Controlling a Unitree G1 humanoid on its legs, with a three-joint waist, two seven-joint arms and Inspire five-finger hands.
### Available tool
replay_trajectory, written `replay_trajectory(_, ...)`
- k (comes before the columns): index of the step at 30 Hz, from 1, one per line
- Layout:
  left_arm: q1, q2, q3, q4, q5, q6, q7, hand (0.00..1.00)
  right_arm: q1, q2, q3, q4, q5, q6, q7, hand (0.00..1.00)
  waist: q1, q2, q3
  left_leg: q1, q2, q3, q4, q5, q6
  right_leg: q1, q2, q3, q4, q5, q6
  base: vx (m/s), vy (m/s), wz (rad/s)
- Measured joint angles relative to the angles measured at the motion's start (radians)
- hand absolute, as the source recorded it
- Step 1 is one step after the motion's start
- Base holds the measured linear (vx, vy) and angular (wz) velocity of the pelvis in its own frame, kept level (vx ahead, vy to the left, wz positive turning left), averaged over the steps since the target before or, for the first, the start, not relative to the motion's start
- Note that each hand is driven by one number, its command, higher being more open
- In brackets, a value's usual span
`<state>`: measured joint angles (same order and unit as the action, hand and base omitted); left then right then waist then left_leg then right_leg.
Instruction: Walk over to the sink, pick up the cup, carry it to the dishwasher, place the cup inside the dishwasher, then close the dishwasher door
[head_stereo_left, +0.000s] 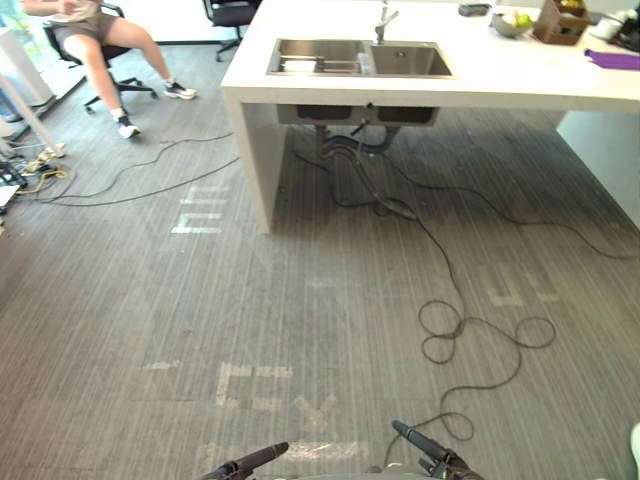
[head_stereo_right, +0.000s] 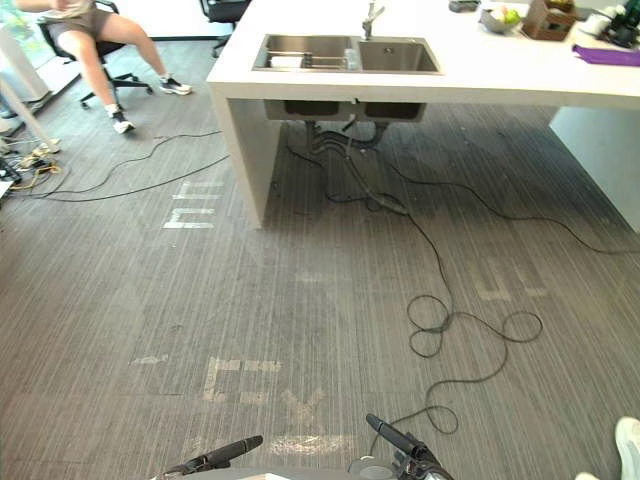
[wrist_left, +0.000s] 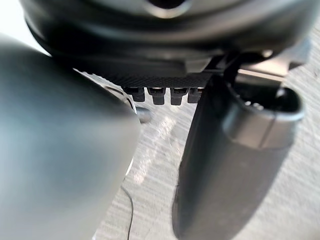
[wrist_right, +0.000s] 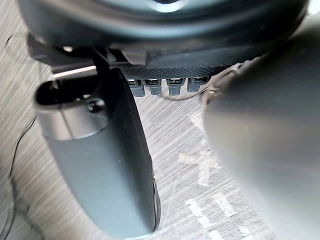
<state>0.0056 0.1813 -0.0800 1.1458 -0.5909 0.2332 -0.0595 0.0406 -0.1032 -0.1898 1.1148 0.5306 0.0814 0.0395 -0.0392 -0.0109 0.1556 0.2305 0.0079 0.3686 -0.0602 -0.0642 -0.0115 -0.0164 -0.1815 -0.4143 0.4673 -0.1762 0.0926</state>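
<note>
Left eye view looks down a stretch of grey floor (head_stereo_left: 300, 300) to a white counter (head_stereo_left: 500, 85) at 12 o'clock, with a steel double sink (head_stereo_left: 405, 60) set in it and a tap (head_stereo_left: 383, 20) behind. The walk to the sink is not yet made.

The left hand (wrist_left: 230, 165) and right hand (wrist_right: 100, 165) hang low at 6 o'clock. The fingers of both are loose and fairly straight, and neither hand holds anything.

What could go wrong:
- The cables (head_stereo_left: 350, 175) lie bunched under the sink, just where the feet would stop. A snagged foot there could tip the robot against the counter.
- If the robot halts too far back, the reach over the counter's edge into the basin gets long and the grasp weak.
- A person (head_stereo_left: 100, 40) sits on a chair (head_stereo_left: 110, 60) at 10 o'clock, well apart from the straight path. Drifting that way would bring the robot close to them.

The cup (head_stereo_right: 350, 58), as far as I can judge, is the small clear shape standing at the divider between the two basins. A wire rack (head_stereo_right: 290, 60) lies at its 9 o'clock. It looks pale and see-through against the steel, too small to tell whether it has a handle. I expect it to be smooth and easily knocked over by a careless finger
</note>
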Motion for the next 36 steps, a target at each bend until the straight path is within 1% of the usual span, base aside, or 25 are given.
replay_trajectory(2,-0.01,0.012,-0.031,-0.004,-0.025,-0.028,0.007,1.0,-0.025,-0.008,0.0,0.001,0.01,-0.008,0.0,1.0,0.001,-0.026,0.024,0.036,-0.026,0.005,0.002,-0.007,-0.003,-0.056,-0.09,-0.029,0.204,0.002,-0.003,-0.01,0.046,0.12)
replay_trajectory(3,-0.011,0.013,-0.038,-0.006,-0.05,-0.041,0.016,1.0,-0.028,-0.017,0.0,0.0,0.038,-0.023,-0.001,1.0,0.001,-0.025,0.04,0.063,-0.032,-0.003,0.0,-0.019,0.018,-0.097,-0.136,-0.03,0.32,-0.012,-0.009,0.0,0.02,0.05)
replay_trajectory(6,-0.01,0.017,-0.036,-0.036,-0.06,-0.039,0.016,1.0,-0.028,-0.018,0.004,-0.012,0.094,-0.042,0.003,1.0,0.0,-0.022,0.047,0.079,0.002,-0.006,0.034,-0.055,0.017,-0.145,-0.128,-0.025,0.245,-0.05,0.005,0.06,-0.029,0.0)
replay_trajectory(8,-0.01,0.015,-0.036,-0.117,-0.055,-0.019,0.015,1.0,-0.013,-0.011,0.032,-0.067,0.105,-0.046,0.002,1.0,-0.002,-0.015,0.063,0.086,0.046,-0.01,0.066,-0.075,-0.004,-0.18,-0.077,0.008,0.085,-0.033,0.004,0.16,-0.133,0.09)
replay_trajectory(10,-0.018,0.007,-0.034,-0.186,-0.056,0.0,0.014,1.0,0.004,0.003,0.051,-0.118,0.111,-0.041,0.001,1.0,-0.004,-0.019,0.074,0.096,0.075,-0.02,0.082,-0.09,-0.03,-0.198,-0.029,0.057,-0.099,0.065,0.002,0.25,-0.188,0.19)
replay_trajectory(11,-0.028,0.003,-0.03,-0.216,-0.056,0.017,0.013,1.0,0.013,0.017,0.051,-0.137,0.117,-0.037,-0.002,1.0,-0.004,-0.033,0.081,0.112,0.082,-0.028,0.097,-0.108,-0.057,-0.187,-0.01,0.094,-0.242,0.154,0.009,0.3,-0.24,0.21)
replay_trajectory(12,-0.033,0.005,-0.028,-0.233,-0.057,0.032,0.013,1.0,0.022,0.029,0.05,-0.15,0.117,-0.032,-0.003,1.0,-0.004,-0.054,0.087,0.13,0.076,-0.038,0.106,-0.124,-0.077,-0.162,-0.011,0.117,-0.345,0.19,0.026,0.37,-0.315,0.27)
replay_trajectory(13,-0.038,-0.001,-0.026,-0.239,-0.057,0.044,0.014,1.0,0.032,0.038,0.048,-0.154,0.117,-0.028,-0.002,1.0,-0.005,-0.077,0.094,0.154,0.07,-0.054,0.115,-0.147,-0.104,-0.136,-0.02,0.127,-0.374,0.28,0.03,0.31,-0.272,0.35)
replay_trajectory(15,-0.049,-0.05,-0.029,-0.241,-0.056,0.072,0.012,1.0,0.038,0.024,0.04,-0.159,0.116,-0.026,-0.002,1.0,-0.016,-0.038,0.095,0.163,0.114,-0.06,0.124,-0.169,-0.111,-0.162,-0.002,0.095,-0.284,0.306,0.016,0.31,-0.252,0.25)
replay_trajectory(16,-0.05,-0.071,-0.03,-0.24,-0.054,0.08,0.007,1.0,0.036,0.013,0.04,-0.161,0.116,-0.025,-0.002,1.0,-0.012,-0.005,0.089,0.162,0.142,-0.059,0.132,-0.2,-0.107,-0.181,0.021,0.091,-0.238,0.284,-0.019,0.32,-0.24,-0.05)
replay_trajectory(17,-0.047,-0.079,-0.03,-0.238,-0.049,0.081,0.006,1.0,0.035,0.006,0.039,-0.161,0.117,-0.025,-0.001,1.0,-0.01,0.004,0.088,0.162,0.154,-0.06,0.141,-0.217,-0.105,-0.191,0.034,0.092,-0.212,0.27,-0.04,0.29,-0.238,-0.29)
replay_trajectory(19,-0.031,-0.096,-0.027,-0.205,-0.032,0.074,0.007,1.0,0.042,-0.004,0.038,-0.174,0.14,-0.016,-0.002,1.0,-0.014,0.043,0.073,0.159,0.198,-0.057,0.183,-0.28,-0.059,-0.232,0.07,0.078,-0.109,0.22,-0.114,0.31,-0.238,-0.27)
replay_trajectory(20,-0.028,-0.098,-0.025,-0.181,-0.026,0.067,0.007,1.0,0.052,-0.008,0.039,-0.178,0.15,-0.007,-0.002,1.0,-0.026,0.059,0.061,0.155,0.213,-0.057,0.203,-0.295,-0.011,-0.238,0.084,0.067,-0.086,0.191,-0.125,0.39,-0.219,-0.29)
replay_trajectory(21,-0.028,-0.097,-0.004,-0.163,-0.029,0.061,0.006,1.0,0.048,-0.023,0.037,-0.169,0.154,0.013,-0.005,1.0,-0.017,0.064,0.051,0.075,0.229,-0.034,0.399,-0.249,0.02,-0.249,0.08,0.082,-0.068,0.156,-0.133,0.32,-0.173,-0.28)
replay_trajectory(22,-0.035,-0.097,-0.004,-0.162,-0.029,0.056,0.002,1.0,0.047,-0.03,0.037,-0.165,0.154,0.017,-0.004,1.0,-0.017,0.068,0.049,0.051,0.238,-0.024,0.458,-0.233,0.022,-0.246,0.078,0.082,-0.071,0.156,-0.132,0.32,-0.163,-0.34)
replay_trajectory(23,-0.041,-0.105,-0.004,-0.159,-0.031,0.016,-0.004,1.0,0.044,-0.056,0.04,-0.157,0.151,0.033,-0.001,1.0,-0.019,0.087,0.051,-0.047,0.286,0.0,0.673,-0.134,0.021,-0.212,0.072,0.079,-0.09,0.151,-0.124,0.32,-0.146,0.01)
replay_trajectory(24,-0.041,-0.116,-0.004,-0.159,-0.043,-0.02,-0.004,1.0,0.049,-0.077,0.04,-0.142,0.147,0.051,0.004,1.0,-0.026,0.116,0.06,-0.13,0.347,-0.009,0.869,0.017,0.0,-0.153,0.08,0.068,-0.141,0.132,-0.135,0.35,-0.101,0.12)
replay_trajectory(25,-0.041,-0.122,-0.006,-0.161,-0.051,-0.035,-0.002,1.0,0.047,-0.09,0.043,-0.13,0.138,0.057,0.005,1.0,-0.027,0.132,0.062,-0.178,0.374,-0.026,0.961,0.027,-0.004,-0.121,0.089,0.066,-0.168,0.131,-0.138,0.37,-0.04,0.29)
replay_trajectory(26,-0.053,-0.128,-0.005,-0.167,-0.08,-0.059,0.006,1.0,0.032,-0.105,0.044,-0.093,0.114,0.058,0.003,1.0,-0.023,0.146,0.072,-0.277,0.375,-0.076,1.106,-0.027,-0.016,-0.058,0.094,0.057,-0.205,0.13,-0.146,0.36,0.002,0.23)
replay_trajectory(27,-0.06,-0.129,-0.006,-0.181,-0.103,-0.085,0.01,1.0,0.014,-0.105,0.048,-0.055,0.109,0.054,0.001,1.0,-0.012,0.138,0.078,-0.353,0.329,-0.108,1.141,-0.068,-0.029,0.002,0.093,0.054,-0.243,0.125,-0.145,0.34,-0.007,0.16)
replay_trajectory(29,-0.056,-0.129,-0.007,-0.22,-0.118,-0.123,0.009,1.0,-0.006,-0.092,0.057,-0.022,0.115,0.04,0.005,1.0,0.007,0.124,0.088,-0.419,0.259,-0.113,1.039,-0.094,-0.043,0.077,0.096,0.064,-0.292,0.119,-0.137,0.32,0.0,-0.18)
replay_trajectory(31,-0.047,-0.138,-0.007,-0.247,-0.116,-0.155,0.009,1.0,-0.012,-0.09,0.069,-0.02,0.117,0.027,0.003,1.0,0.019,0.117,0.093,-0.446,0.223,-0.077,0.803,-0.093,-0.044,0.121,0.097,0.084,-0.315,0.107,-0.126,0.32,0.032,-0.37)
replay_trajectory(33,-0.038,-0.148,-0.008,-0.27,-0.113,-0.177,0.026,1.0,-0.011,-0.083,0.059,-0.032,0.117,0.017,0.003,1.0,0.019,0.107,0.102,-0.437,0.192,-0.062,0.417,-0.046,-0.058,0.151,0.091,0.107,-0.325,0.09,-0.107,0.3,0.097,-0.33)
replay_trajectory(34,-0.033,-0.155,-0.008,-0.294,-0.109,-0.193,0.046,1.0,-0.006,-0.073,0.033,-0.034,0.117,0.015,0.003,1.0,0.019,0.101,0.109,-0.426,0.182,-0.058,0.237,0.0,-0.089,0.168,0.082,0.11,-0.326,0.079,-0.087,0.33,0.147,-0.11)
replay_trajectory(36,-0.033,-0.159,-0.012,-0.348,-0.092,-0.202,0.071,1.0,0.031,-0.067,-0.002,-0.034,0.136,0.017,0.007,1.0,0.005,0.095,0.127,-0.418,0.195,0.015,0.19,0.016,-0.11,0.228,0.067,0.082,-0.319,0.039,-0.028,0.34,0.194,0.29)
